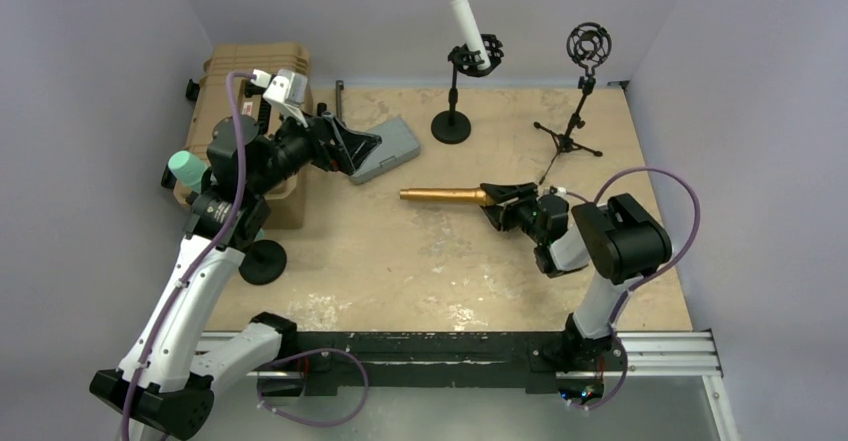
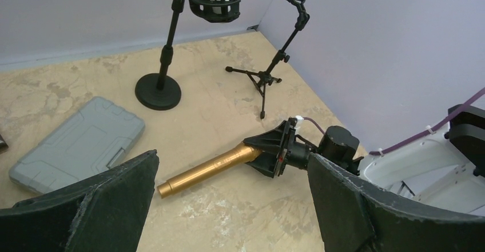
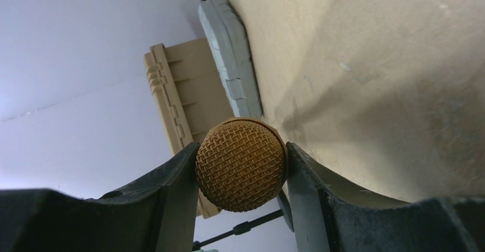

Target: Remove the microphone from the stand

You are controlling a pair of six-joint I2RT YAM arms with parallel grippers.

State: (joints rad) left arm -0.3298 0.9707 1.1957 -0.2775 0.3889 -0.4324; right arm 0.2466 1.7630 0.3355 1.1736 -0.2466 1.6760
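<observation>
In the overhead view, the gold microphone (image 1: pixel 445 196) lies level at the middle of the frame, its handle pointing left. The right claw (image 1: pixel 498 203) is clamped on its head end. The microphone is clear of both stands in the upper part of the frame: a round-base stand (image 1: pixel 452 121) holding a white microphone (image 1: pixel 465 16) in its cradle, and to its right a tripod stand (image 1: pixel 575 121) topped by a ring-shaped shock mount. The left claw (image 1: pixel 362 153) sits at the upper left above a grey case (image 1: pixel 390 146), its jaws spread wide with nothing between them. A tan case (image 1: pixel 250 71) fills the upper left corner of the counter (image 1: pixel 420 261).

In the left wrist view, the two dark fingers (image 2: pixel 97 206) stand far apart at the bottom corners. Between them, farther off, the gold microphone (image 2: pixel 211 169) runs from lower left to the right claw (image 2: pixel 269 149) at the centre right. Whether it rests on the counter or hangs just above it cannot be told. The grey case (image 2: pixel 77 143) lies at the left. The round-base stand (image 2: pixel 158 89) and the tripod stand (image 2: pixel 263 80) are at the top.

In the right wrist view, the microphone's mesh head (image 3: pixel 241 165) is squeezed between the two fingers (image 3: pixel 171 195) at the lower centre, touching both. The grey case (image 3: pixel 229 58) and the tan case (image 3: pixel 177 98) show behind it at the upper left.
</observation>
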